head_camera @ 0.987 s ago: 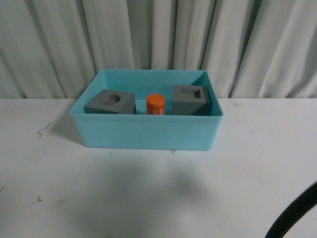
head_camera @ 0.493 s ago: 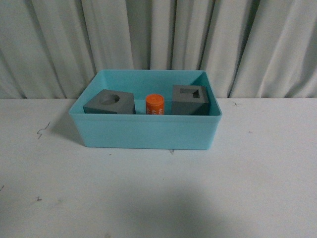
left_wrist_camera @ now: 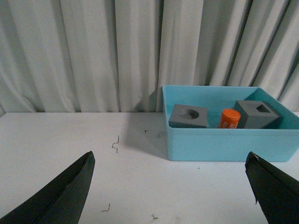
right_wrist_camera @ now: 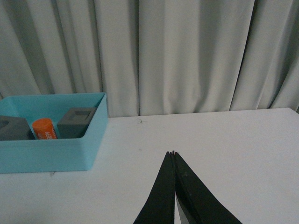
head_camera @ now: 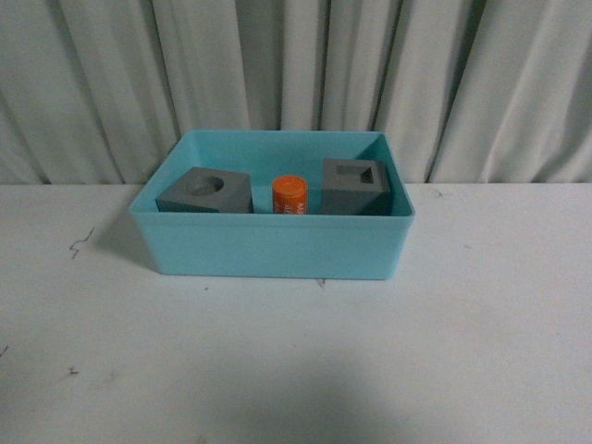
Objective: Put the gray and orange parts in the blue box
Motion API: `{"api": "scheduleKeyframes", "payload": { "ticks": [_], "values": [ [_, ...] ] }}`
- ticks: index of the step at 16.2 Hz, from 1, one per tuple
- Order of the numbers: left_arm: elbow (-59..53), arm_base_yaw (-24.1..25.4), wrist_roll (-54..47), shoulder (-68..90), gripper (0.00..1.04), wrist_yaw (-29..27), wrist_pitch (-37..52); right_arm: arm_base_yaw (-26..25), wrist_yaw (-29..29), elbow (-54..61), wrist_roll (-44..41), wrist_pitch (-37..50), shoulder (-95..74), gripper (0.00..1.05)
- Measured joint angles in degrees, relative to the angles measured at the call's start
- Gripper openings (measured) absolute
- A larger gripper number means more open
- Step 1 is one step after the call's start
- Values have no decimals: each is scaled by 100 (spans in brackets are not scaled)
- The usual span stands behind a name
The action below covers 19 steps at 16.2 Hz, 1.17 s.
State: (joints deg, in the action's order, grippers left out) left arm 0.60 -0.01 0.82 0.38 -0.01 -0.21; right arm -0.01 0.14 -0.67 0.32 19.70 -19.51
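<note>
The blue box [head_camera: 277,245] stands on the white table near the curtain. Inside it sit a gray cube with a round recess [head_camera: 205,191], an orange cylinder [head_camera: 289,195] and a gray cube with a rectangular recess [head_camera: 356,186]. The left wrist view shows the same box [left_wrist_camera: 224,142] with the parts inside, and my left gripper [left_wrist_camera: 170,161] open and empty, back from the box over bare table. In the right wrist view my right gripper [right_wrist_camera: 174,153] is shut on nothing, off to the side of the box [right_wrist_camera: 51,151]. Neither gripper appears in the front view.
A pleated grey curtain [head_camera: 296,74] hangs right behind the table. Small dark scuff marks [head_camera: 81,242] dot the white tabletop [head_camera: 296,361].
A dark arm part at the front view's lower right corner a second ago has left the picture. The box and its parts have barely shifted.
</note>
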Motion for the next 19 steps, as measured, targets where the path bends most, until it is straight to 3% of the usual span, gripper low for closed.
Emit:
{"api": "scheduleKeyframes", "payload": {
  "ticks": [8,10,17,19],
  "values": [
    [0,0,-2,0,98,0,0,0,0,0,0,-949,938,2],
    [0,0,-2,0,98,-11,0,0,-7,-2,-2,-2009,1843,2],
    [0,0,-2,0,98,0,2,0,-2,-2,0,-1989,1932,2],
    [0,0,-2,0,98,0,2,0,-2,-2,-7,-1989,1932,7]
  ]
}}
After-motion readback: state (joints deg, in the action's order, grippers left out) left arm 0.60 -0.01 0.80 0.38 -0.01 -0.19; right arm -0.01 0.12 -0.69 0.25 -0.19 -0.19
